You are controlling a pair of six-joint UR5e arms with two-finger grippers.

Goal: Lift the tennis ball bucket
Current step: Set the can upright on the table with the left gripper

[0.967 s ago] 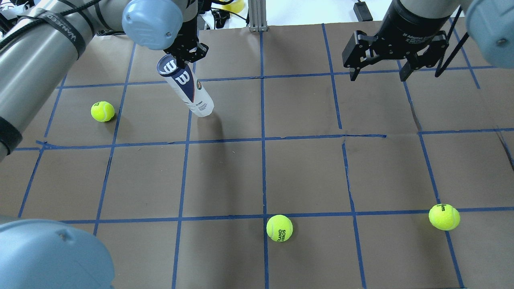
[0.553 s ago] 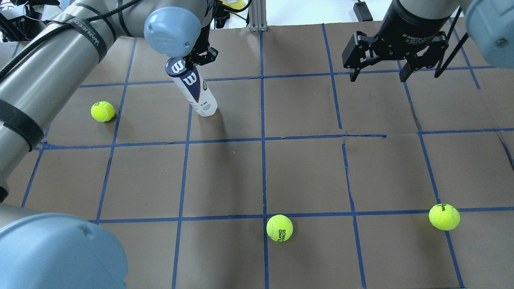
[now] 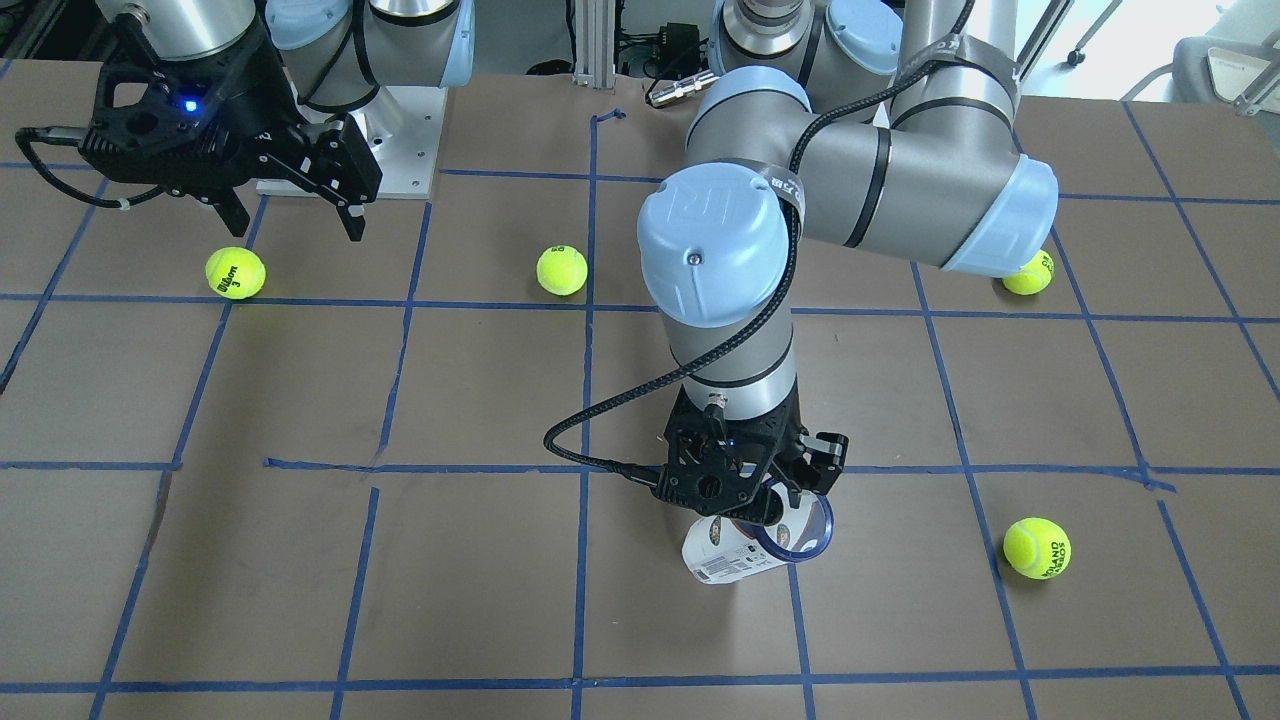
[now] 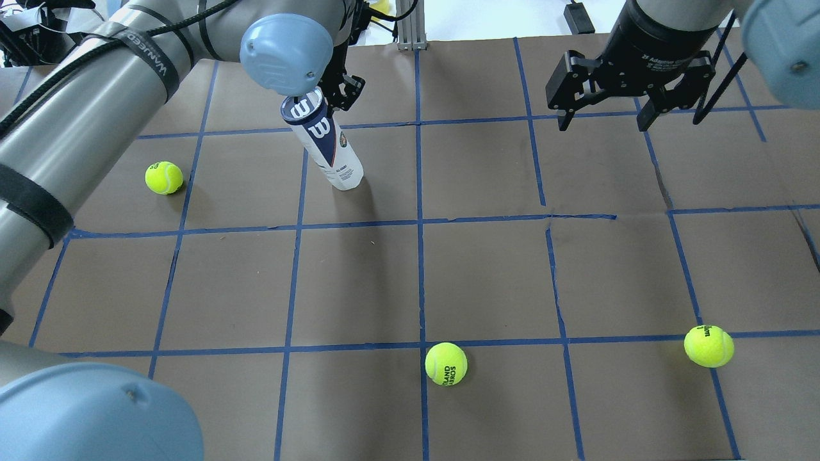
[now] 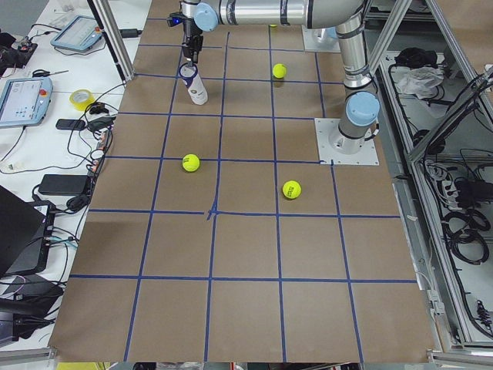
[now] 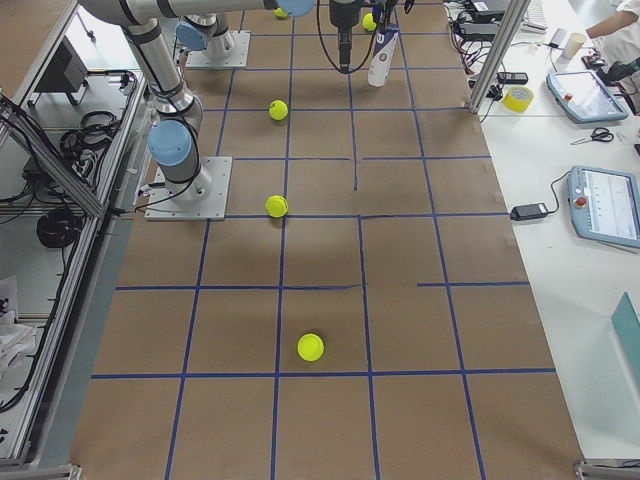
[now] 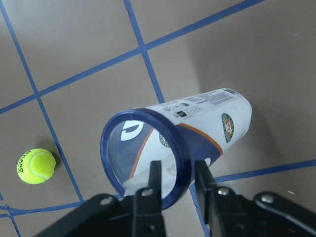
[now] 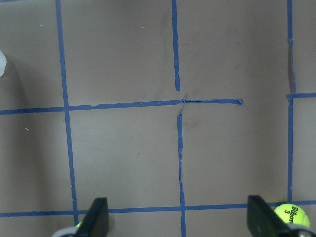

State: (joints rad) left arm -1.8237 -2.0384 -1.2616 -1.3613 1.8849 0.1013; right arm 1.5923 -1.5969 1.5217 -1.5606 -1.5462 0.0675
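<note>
The tennis ball bucket (image 4: 323, 142) is a slim white and navy can with a big "W" and a dark blue rim. It stands tilted at the back left of the table, open rim up. It also shows in the front view (image 3: 735, 555) and the left wrist view (image 7: 207, 126). My left gripper (image 7: 178, 180) is opening at its rim, one finger inside and one outside. The gripper sits over the can in the front view (image 3: 775, 498). I cannot tell whether the can's base touches the paper. My right gripper (image 4: 603, 118) is open and empty at the back right.
Five yellow-green tennis balls lie on the brown paper with its blue tape grid: one left, one front left, one front centre (image 4: 446, 363), one front right (image 4: 708, 346), one further right. An aluminium post (image 4: 410, 25) stands at the table's far edge.
My left gripper has carried the can's rim to the right in the overhead view. The can has shifted right with it. The right arm has not moved.
</note>
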